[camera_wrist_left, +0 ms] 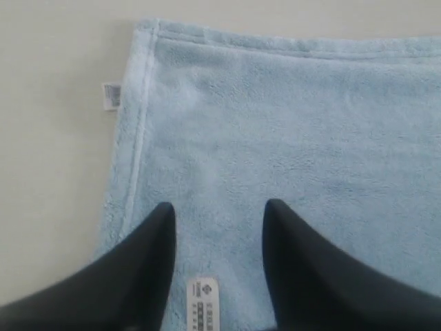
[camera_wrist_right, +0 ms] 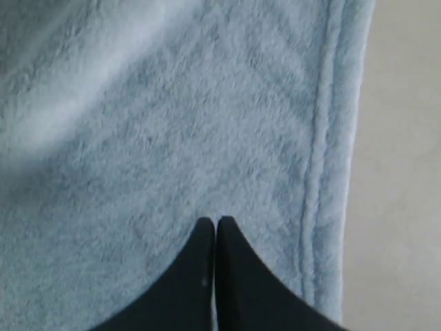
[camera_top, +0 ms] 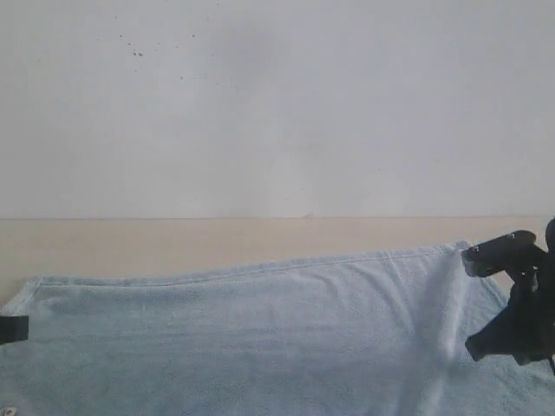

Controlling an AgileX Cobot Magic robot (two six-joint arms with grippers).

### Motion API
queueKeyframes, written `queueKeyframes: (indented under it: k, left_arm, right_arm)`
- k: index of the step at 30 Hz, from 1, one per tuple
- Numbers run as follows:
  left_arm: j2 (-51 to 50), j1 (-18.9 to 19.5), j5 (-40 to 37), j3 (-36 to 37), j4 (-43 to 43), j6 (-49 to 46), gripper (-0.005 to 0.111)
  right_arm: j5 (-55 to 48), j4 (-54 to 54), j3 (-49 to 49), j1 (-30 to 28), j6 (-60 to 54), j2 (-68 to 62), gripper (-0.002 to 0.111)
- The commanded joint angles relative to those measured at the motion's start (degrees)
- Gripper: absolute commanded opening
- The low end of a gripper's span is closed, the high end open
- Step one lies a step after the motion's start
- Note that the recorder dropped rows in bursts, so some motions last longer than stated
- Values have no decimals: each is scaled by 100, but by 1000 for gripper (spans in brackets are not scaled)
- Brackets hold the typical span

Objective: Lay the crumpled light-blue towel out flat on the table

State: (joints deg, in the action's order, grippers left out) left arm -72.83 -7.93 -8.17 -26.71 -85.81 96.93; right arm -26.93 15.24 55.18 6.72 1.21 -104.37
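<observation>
A small white tag [camera_wrist_left: 110, 95] is sticking out from the side edge of the towel [camera_top: 260, 338] near its corner. It is carrying what looks like a barcode, and the print is coming out too small for me to read. A second white label [camera_wrist_left: 202, 303] is lying on the fleece between my left fingers [camera_wrist_left: 148, 262], showing a small emblem and lines of text that are also too fine to make out.

I am holding my left gripper [camera_wrist_left: 220, 207] spread wide over that corner, gripping nothing. My right gripper [camera_wrist_right: 215, 222] is hanging over the towel with its tips pressed together, just beside the stitched hem [camera_wrist_right: 313, 172] — no cloth is showing between them, and I cannot tell whether they are touching the pile.

The towel is lying spread across the table [camera_top: 130, 243], reaching nearly from side to side, with one soft ridge [camera_top: 447, 303] running up it near my right gripper.
</observation>
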Motion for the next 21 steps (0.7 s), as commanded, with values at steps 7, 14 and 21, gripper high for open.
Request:
queueKeyframes:
  k: [7, 14, 21]
  left_arm:
    - [593, 3, 243, 739, 457, 122, 38]
    - [650, 3, 257, 752, 469, 122, 38]
    - [650, 3, 243, 752, 469, 122, 38]
  right_arm:
    - [927, 256, -915, -64, 190, 170, 0]
    - [696, 270, -956, -518, 472, 170, 0]
    - [-59, -231, -1575, -612, 605, 170, 0]
